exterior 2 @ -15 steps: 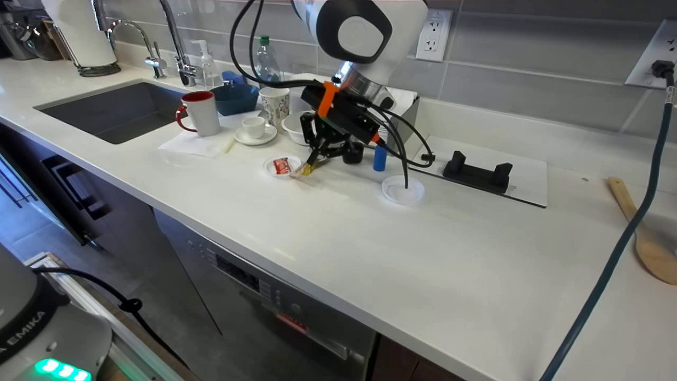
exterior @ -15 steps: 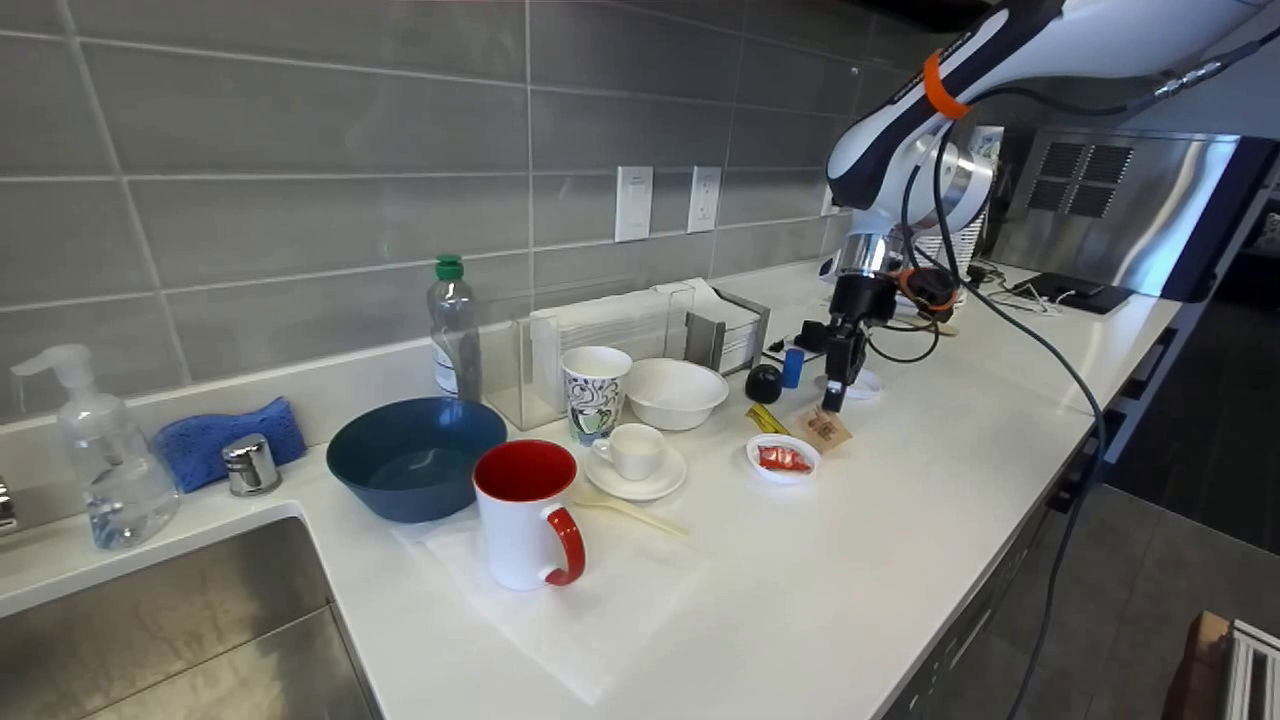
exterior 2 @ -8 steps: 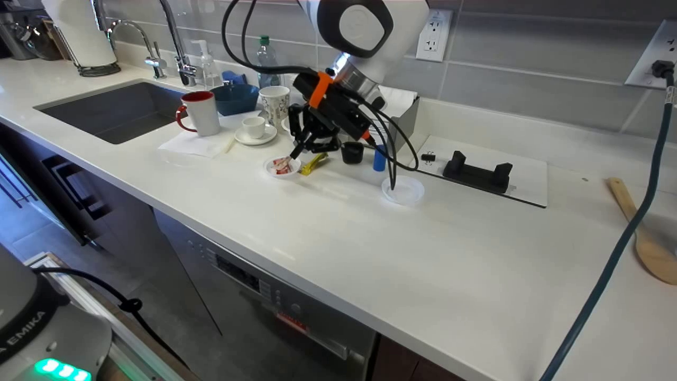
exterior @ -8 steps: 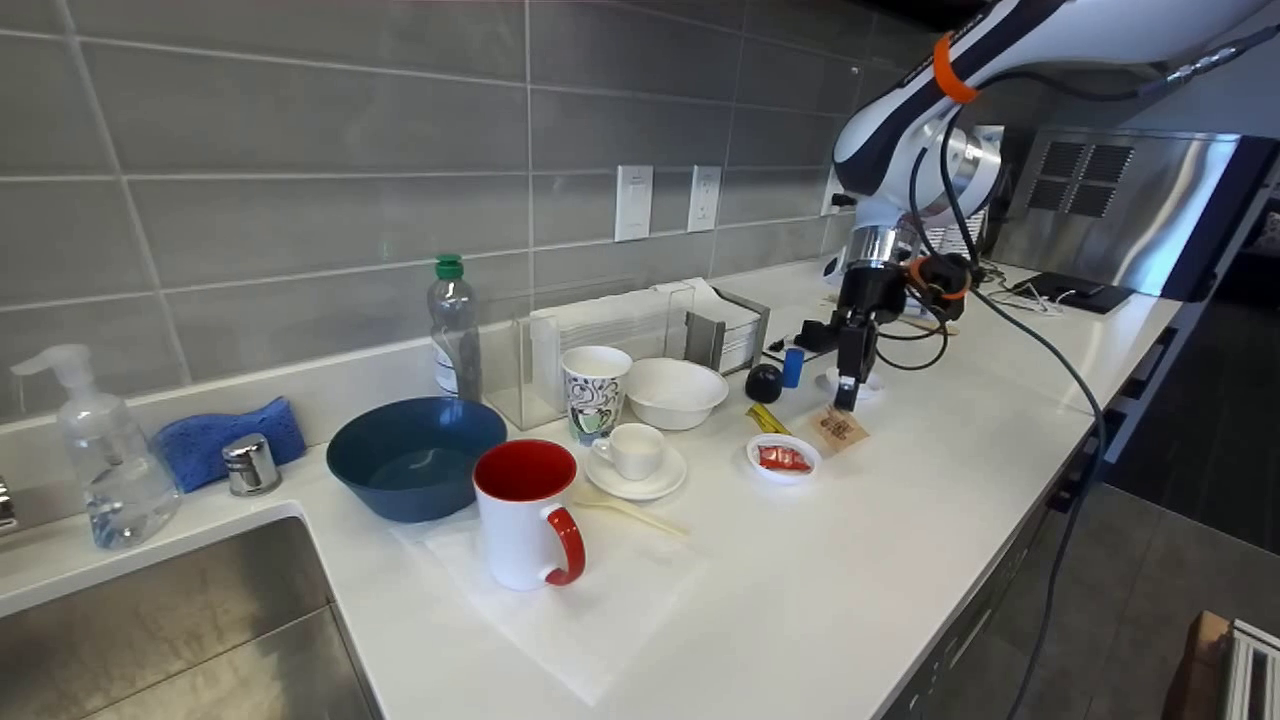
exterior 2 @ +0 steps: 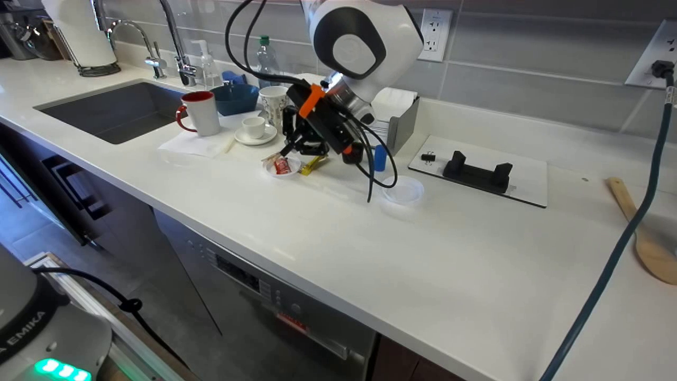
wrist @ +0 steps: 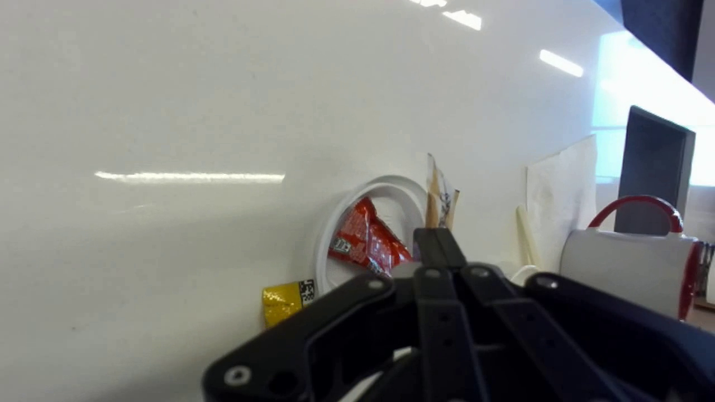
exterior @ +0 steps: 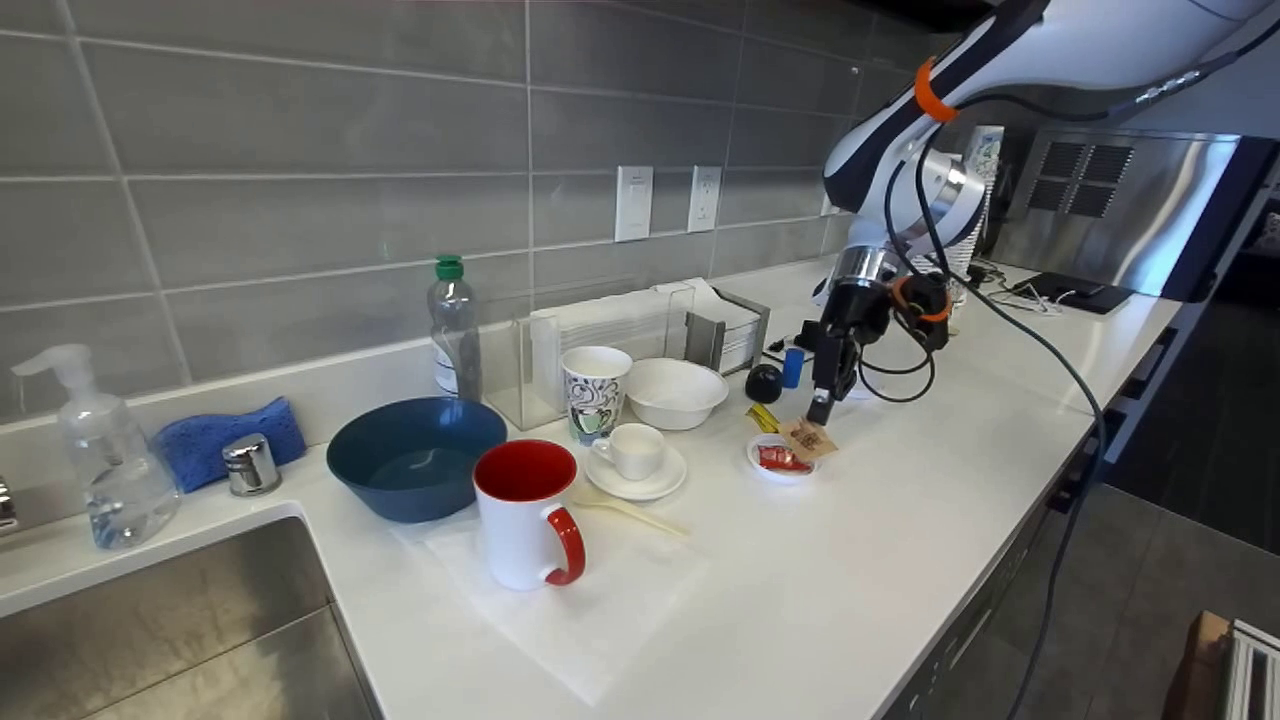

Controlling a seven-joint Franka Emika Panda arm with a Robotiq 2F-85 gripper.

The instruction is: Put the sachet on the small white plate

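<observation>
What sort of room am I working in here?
Probably a kitchen, whether home or office I can't tell: there's a sink with a tall faucet at the counter, and what looks like a dishwasher beneath.

A white counter (exterior: 800, 620), busiest toward the sink (exterior 2: 124, 108).
Its glossy top carries a white napkin (exterior: 610, 630), spread flat. Close together stand a dark blue bowl (exterior: 400, 490), a patterned paper cup (exterior: 596, 400), a deep white bowl (exterior: 680, 412) and a white saucer (exterior: 640, 490). The small white plate (wrist: 397, 213) sits farther from the sink, with a yellow packet (wrist: 281, 304) just beside it; whether they touch, I can't tell from here. A round black object (exterior: 764, 383) and an upright blue cylinder (exterior: 793, 368) stand near each other. In an exterior view, a clear shallow dish (exterior 2: 408, 193) lies near a flat white board (exterior 2: 521, 174), and a wooden spoon (exterior 2: 653, 254) rests well apart from both.
</observation>
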